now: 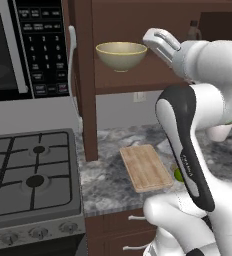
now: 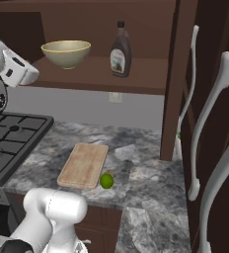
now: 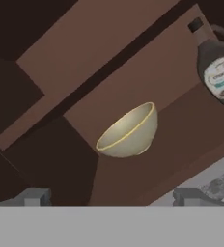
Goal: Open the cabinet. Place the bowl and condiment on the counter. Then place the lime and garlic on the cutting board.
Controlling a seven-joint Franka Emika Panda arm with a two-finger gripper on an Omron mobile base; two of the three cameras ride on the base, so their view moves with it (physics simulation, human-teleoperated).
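2 of 5 steps-ish: cabinet (image 2: pixel 185 89) open, now on bowl (image 1: pixel 121 55) pickup. Sits upright on shelf (image 2: pixel 136 74), condiment (image 2: pixel 120 49) just beside it, not touching. Gripper (image 3: pixel 111 195) wide open, empty, lined up on bowl but short of it. Next: push fwd, straddle rim, close, lift clear of shelf, bring down to counter (image 2: pixel 151 178). Lime (image 2: pixel 106 181) by board (image 2: pixel 84 164) edge; garlic not made out.

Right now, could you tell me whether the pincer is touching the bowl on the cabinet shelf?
Apart. In the hand view the open pincer has its fingertips at the bottom, with bare brown shelf between them and the bowl.
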